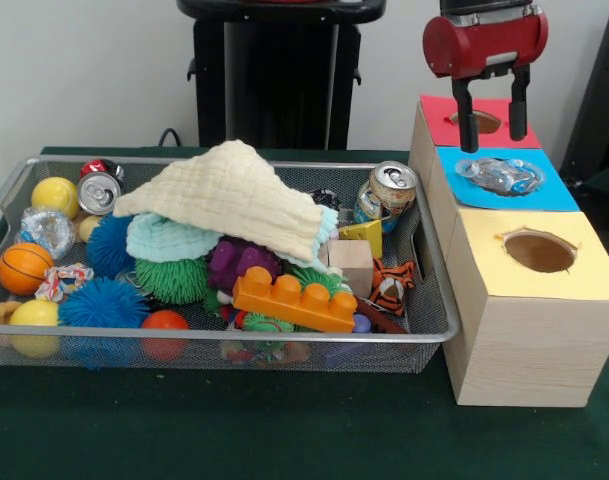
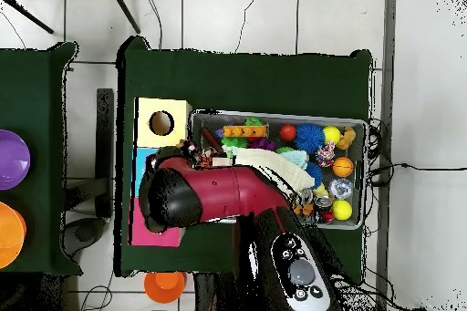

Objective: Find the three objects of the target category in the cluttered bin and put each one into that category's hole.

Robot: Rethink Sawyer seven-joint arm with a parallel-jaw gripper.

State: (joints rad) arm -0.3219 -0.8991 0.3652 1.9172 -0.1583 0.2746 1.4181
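Table: dark green cloth (image 1: 284, 430); a white wall behind.
Bin (image 1: 436, 300): wire basket on the table's left part, piled with toys.
Cans: two — one (image 1: 98, 192) at the bin's back left corner, one (image 1: 387, 193) at its back right corner.
Orange brick (image 1: 295, 300): one, near the bin's front rim.
Holes: three, red (image 1: 481, 122), blue (image 1: 499, 177), yellow (image 1: 540, 251); a crushed plastic bottle sits in the blue one.
Gripper (image 1: 493, 132): fingers spread apart, holding nothing, over the blue hole.

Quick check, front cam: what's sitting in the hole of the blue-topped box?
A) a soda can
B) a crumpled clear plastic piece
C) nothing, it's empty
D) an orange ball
B: a crumpled clear plastic piece lies in the blue-topped box hole, just below the gripper, whose jaws hang open and empty above it; the yellow-topped box hole beside it is empty.
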